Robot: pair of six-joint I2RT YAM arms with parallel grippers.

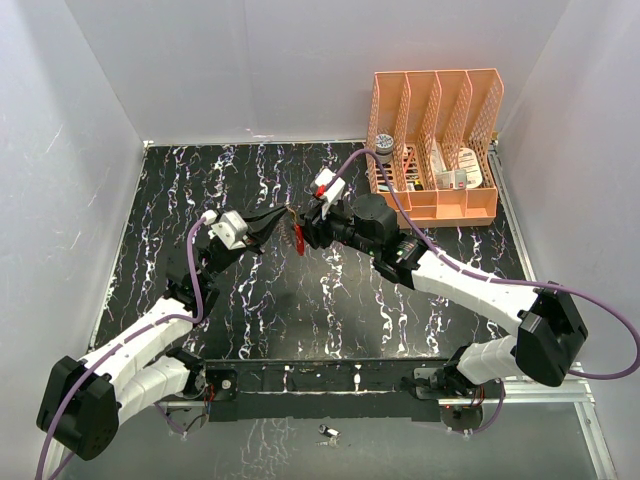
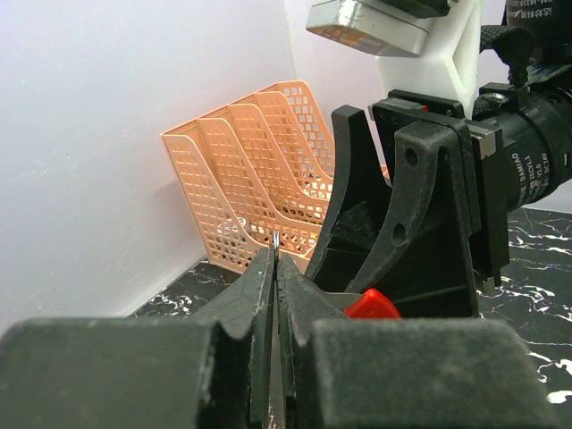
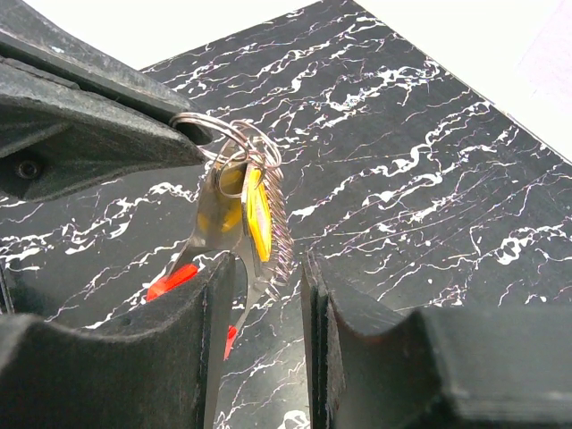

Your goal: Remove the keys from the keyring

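Observation:
Both grippers meet above the middle of the black marbled table (image 1: 300, 330). My left gripper (image 1: 281, 222) is shut on the thin metal keyring (image 3: 223, 134); in the left wrist view the ring's edge (image 2: 277, 239) pokes out between the closed jaws of that gripper (image 2: 275, 256). From the ring hang a yellow-orange key (image 3: 257, 214), a ridged fan-like silver piece (image 3: 282, 234) and a red key (image 3: 170, 281), which also shows in the top view (image 1: 300, 241) and the left wrist view (image 2: 373, 306). My right gripper (image 3: 266, 268) is open, its fingers on either side of the hanging keys' lower ends.
An orange mesh file organiser (image 1: 435, 150) stands at the back right with small items in its slots. White walls close in the table on three sides. A small metal object (image 1: 327, 432) lies on the near ledge in front of the arm bases.

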